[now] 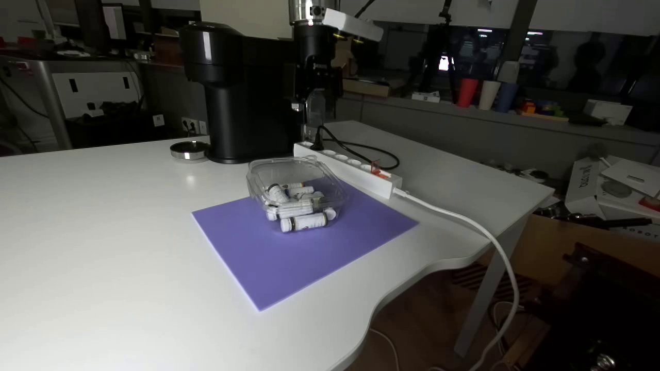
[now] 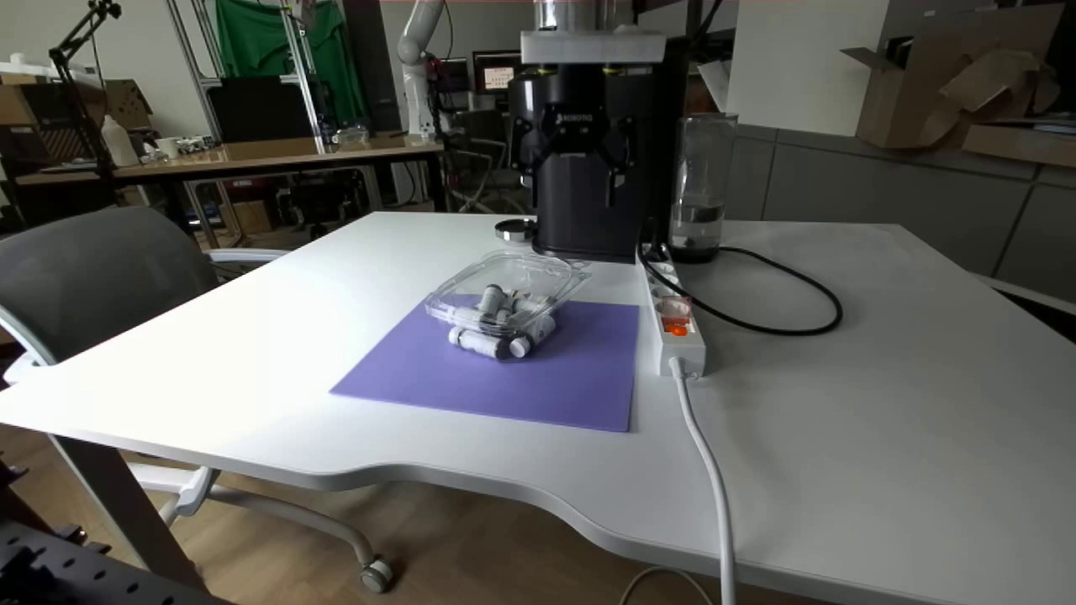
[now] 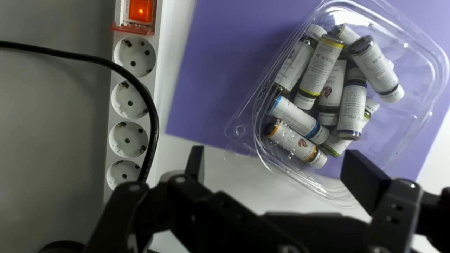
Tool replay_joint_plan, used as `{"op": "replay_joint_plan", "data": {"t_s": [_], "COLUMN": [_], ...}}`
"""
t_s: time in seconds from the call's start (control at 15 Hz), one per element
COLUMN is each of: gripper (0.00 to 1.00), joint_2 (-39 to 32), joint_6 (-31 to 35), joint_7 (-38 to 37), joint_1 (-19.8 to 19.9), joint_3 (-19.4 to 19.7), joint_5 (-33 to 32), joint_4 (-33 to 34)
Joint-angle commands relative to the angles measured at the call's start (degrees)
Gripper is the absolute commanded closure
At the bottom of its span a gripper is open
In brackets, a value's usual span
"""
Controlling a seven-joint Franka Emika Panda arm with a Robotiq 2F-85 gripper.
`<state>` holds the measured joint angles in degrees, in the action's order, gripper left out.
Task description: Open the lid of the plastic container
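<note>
The plastic container [image 1: 337,200] is a thin clear box holding several small white-labelled bottles. It stands on the purple mat in both exterior views, and it also shows in an exterior view [image 2: 441,313]. The clear, shallow lid [image 1: 289,167] lies over its top, and it appears also in an exterior view [image 2: 525,273]. In the wrist view the lid [image 3: 418,52] has a small tab at its left corner. My gripper [image 2: 573,186] is open and empty, above and behind the container, in front of the black machine. In the wrist view its fingers [image 3: 276,156] are spread, apart from the container.
A black coffee machine [image 1: 252,98] stands behind the container. A white power strip [image 2: 677,323] with a black cable [image 2: 782,330] lies beside the purple mat [image 2: 538,391]. A round metal tray [image 1: 188,150] and a clear tank [image 2: 704,181] stand near the machine.
</note>
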<state>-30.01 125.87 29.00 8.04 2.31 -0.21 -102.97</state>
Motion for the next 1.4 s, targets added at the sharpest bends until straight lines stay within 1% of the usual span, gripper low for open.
{"op": "replay_joint_plan", "data": {"t_s": [0.0, 0.2, 0.47, 0.73, 1.07, 1.33], "gripper": [0.00, 0.00, 0.00, 0.00, 0.00, 0.00], "joint_2": [-2.3, -5.8, -10.3, -14.0, -16.9, -19.1], "joint_6": [-3.4, -3.8, -5.9, -8.5, -10.9, -15.1], "joint_7": [1.3, 1.3, 2.6, 3.9, 4.8, 6.9], "joint_1": [1.2, 1.1, 1.7, 1.7, 1.3, 1.6], "joint_3": [-1.1, -0.7, -1.2, -1.7, -2.6, -3.8], "joint_5": [-1.7, -4.2, -5.6, -5.7, -6.3, -5.5], "joint_4": [2.8, 5.5, 9.5, 14.1, 19.1, 22.5]}}
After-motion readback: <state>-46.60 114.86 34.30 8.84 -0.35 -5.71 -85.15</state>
